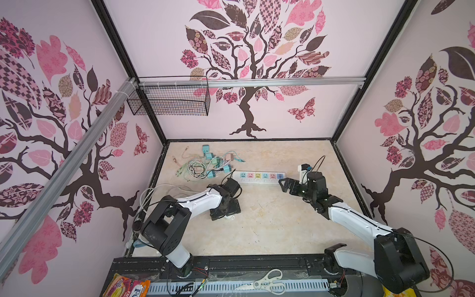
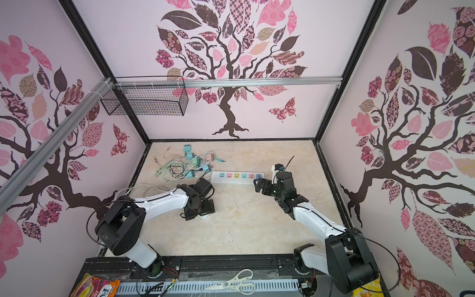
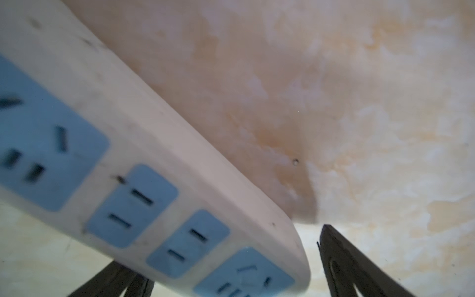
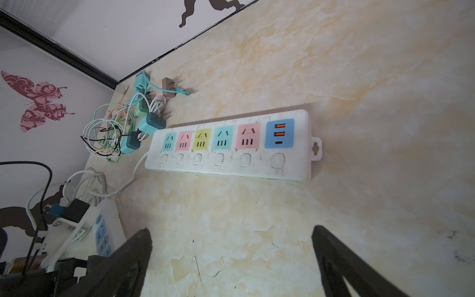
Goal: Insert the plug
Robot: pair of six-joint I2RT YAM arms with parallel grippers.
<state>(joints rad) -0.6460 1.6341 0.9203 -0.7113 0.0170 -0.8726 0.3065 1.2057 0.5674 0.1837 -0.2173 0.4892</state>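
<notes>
The left gripper (image 3: pixel 226 257) gapes wide astride a white strip (image 3: pixel 154 144), gripping nothing; the right gripper (image 4: pixel 231 230) hangs open, empty; the plugs (image 1: pixel 213 160) lie tangled beside the coloured power strip (image 1: pixel 259 177); a wire basket (image 1: pixel 169 99) hangs high at the back.

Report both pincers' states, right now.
Left pincer: open, the end of a white power strip between its fingers, not gripped.
Right pincer: open, empty.
</notes>
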